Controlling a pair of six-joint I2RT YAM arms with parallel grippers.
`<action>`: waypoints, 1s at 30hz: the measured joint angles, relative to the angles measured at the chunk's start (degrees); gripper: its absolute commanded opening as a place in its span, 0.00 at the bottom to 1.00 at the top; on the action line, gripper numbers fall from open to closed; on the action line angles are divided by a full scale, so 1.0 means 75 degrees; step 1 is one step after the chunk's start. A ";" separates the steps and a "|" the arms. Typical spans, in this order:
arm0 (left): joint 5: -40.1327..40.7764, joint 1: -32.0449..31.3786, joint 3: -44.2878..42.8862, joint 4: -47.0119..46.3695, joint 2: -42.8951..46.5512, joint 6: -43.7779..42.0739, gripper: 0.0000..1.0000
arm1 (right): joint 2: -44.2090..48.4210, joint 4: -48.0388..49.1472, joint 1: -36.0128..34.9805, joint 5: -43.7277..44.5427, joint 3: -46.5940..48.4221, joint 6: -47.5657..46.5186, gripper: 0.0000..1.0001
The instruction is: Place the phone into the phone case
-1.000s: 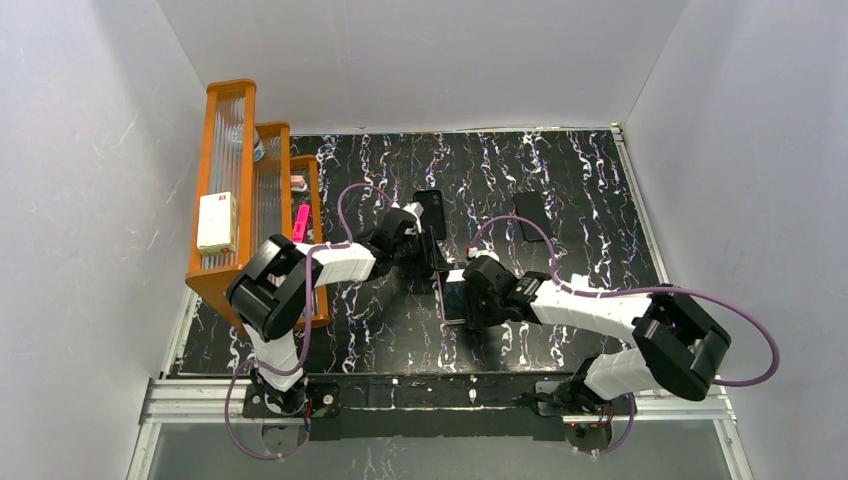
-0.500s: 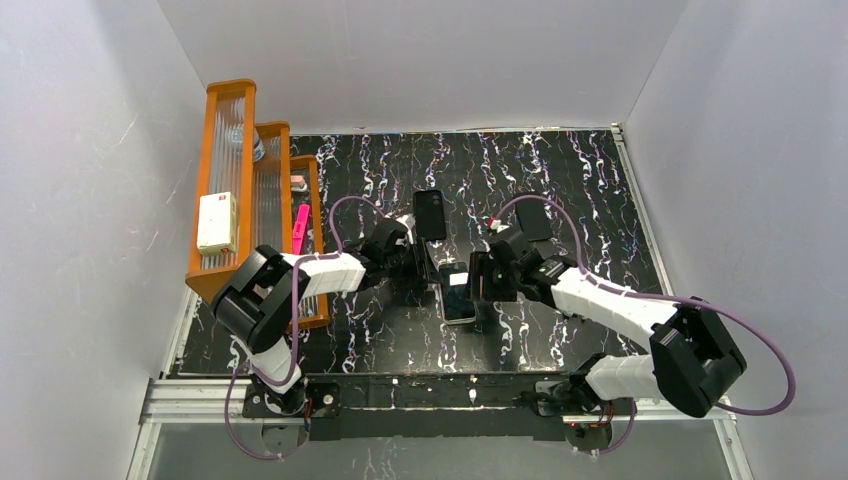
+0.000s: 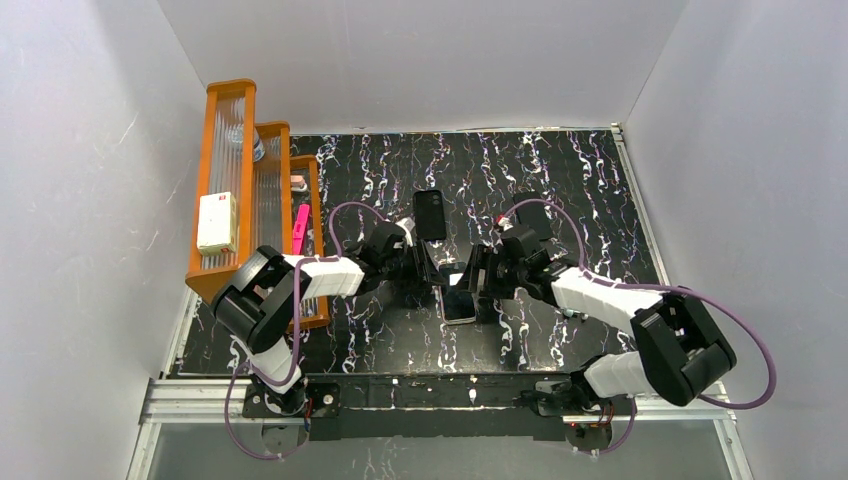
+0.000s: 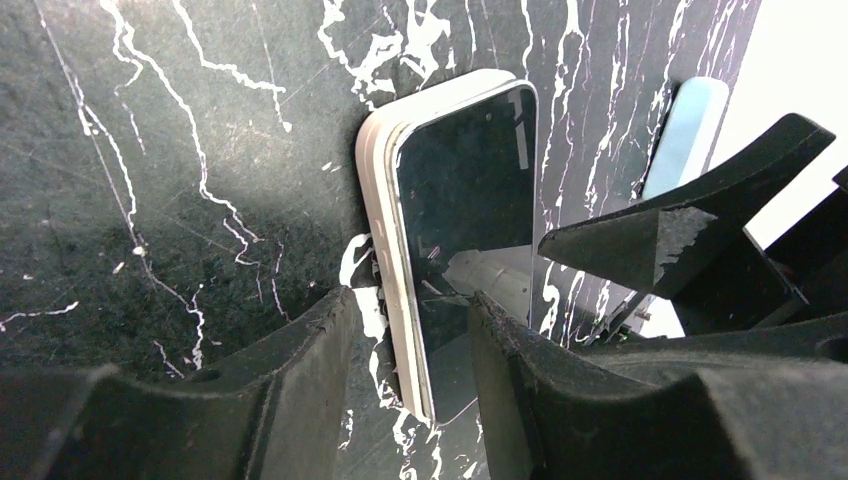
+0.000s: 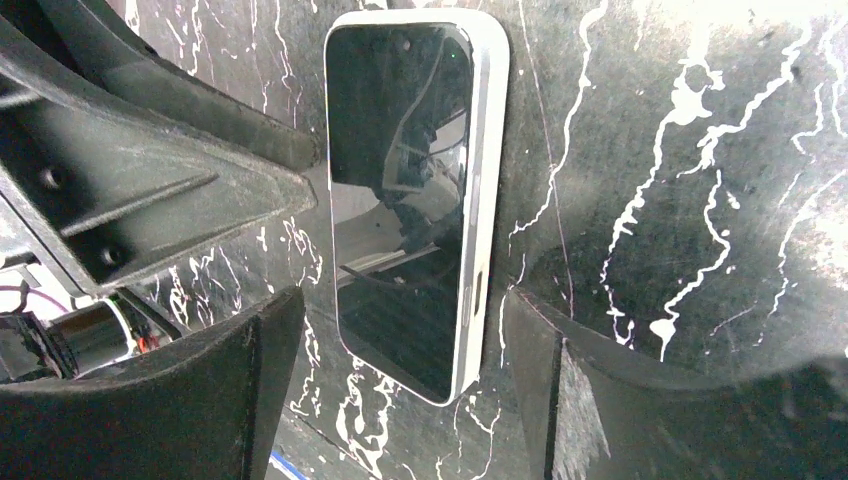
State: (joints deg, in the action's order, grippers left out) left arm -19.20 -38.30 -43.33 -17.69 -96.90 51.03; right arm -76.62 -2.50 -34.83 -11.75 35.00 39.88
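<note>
The phone [image 3: 459, 300], with a glossy black screen [image 5: 400, 200], lies flat on the table inside the pale pinkish phone case, whose rim [image 5: 490, 150] wraps its edges. In the left wrist view the screen [image 4: 460, 200] and case rim [image 4: 375, 200] show the same fit. My left gripper [image 3: 432, 272] is open at the phone's left side, and its jaws [image 4: 410, 390] straddle that long edge without squeezing it. My right gripper [image 3: 479, 278] is open at the phone's right side. One end of the phone lies between its spread fingers [image 5: 400, 400].
A matte black phone-sized piece [image 3: 431, 214] lies behind the left gripper and another [image 3: 531, 214] behind the right arm. An orange slatted rack [image 3: 250, 190] stands along the left edge. A pale blue piece [image 4: 685, 135] lies beyond the phone.
My right gripper has pulled back from over the phone toward the far side of the table, uncovering the screen. My left gripper shifted slightly. The phone has stayed in the case.
</note>
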 measured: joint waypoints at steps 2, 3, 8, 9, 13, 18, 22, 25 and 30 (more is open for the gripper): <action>-0.0015 0.0000 0.0061 -0.0041 0.0000 0.0026 0.42 | -0.0038 0.0213 0.0058 -0.0058 -0.0076 0.0096 0.83; -0.0020 0.0000 0.0099 -0.0041 -0.0006 0.0047 0.42 | -0.0090 0.0361 0.0087 -0.0082 -0.0117 0.0140 0.83; -0.0064 -0.0003 0.0149 -0.0099 -0.0012 0.0087 0.42 | -0.0583 0.0775 0.0099 -0.0163 -0.0154 0.0388 0.84; -0.0076 -0.0006 0.0172 -0.0134 -0.0012 0.0093 0.42 | -0.0647 0.0901 0.0105 -0.0172 -0.0143 0.0425 0.84; -0.0117 -0.0023 0.0210 -0.0224 -0.0044 0.0134 0.33 | -0.0915 0.1285 0.0108 -0.0341 -0.0067 0.0533 0.84; -0.0192 -0.0058 0.0216 -0.0262 -0.0160 0.0181 0.22 | -0.1157 0.1617 0.0169 -0.0688 0.0015 0.0699 0.84; -0.0184 -0.0058 0.0216 -0.0201 -0.0172 0.0169 0.17 | -0.1221 0.1996 0.0385 -0.1084 -0.0128 0.0965 0.84; -0.0198 -0.0050 0.0216 -0.0189 -0.0169 0.0181 0.16 | -0.1291 0.2509 0.0627 -0.1486 -0.0367 0.1326 0.84; -0.0213 -0.0035 0.0216 -0.0157 -0.0169 0.0154 0.21 | -0.1405 0.3264 0.0851 -0.1906 -0.0694 0.1789 0.84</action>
State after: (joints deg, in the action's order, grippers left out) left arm -20.80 -38.57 -41.71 -18.87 -98.17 52.18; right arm -87.15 21.98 -28.45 -26.04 29.80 53.30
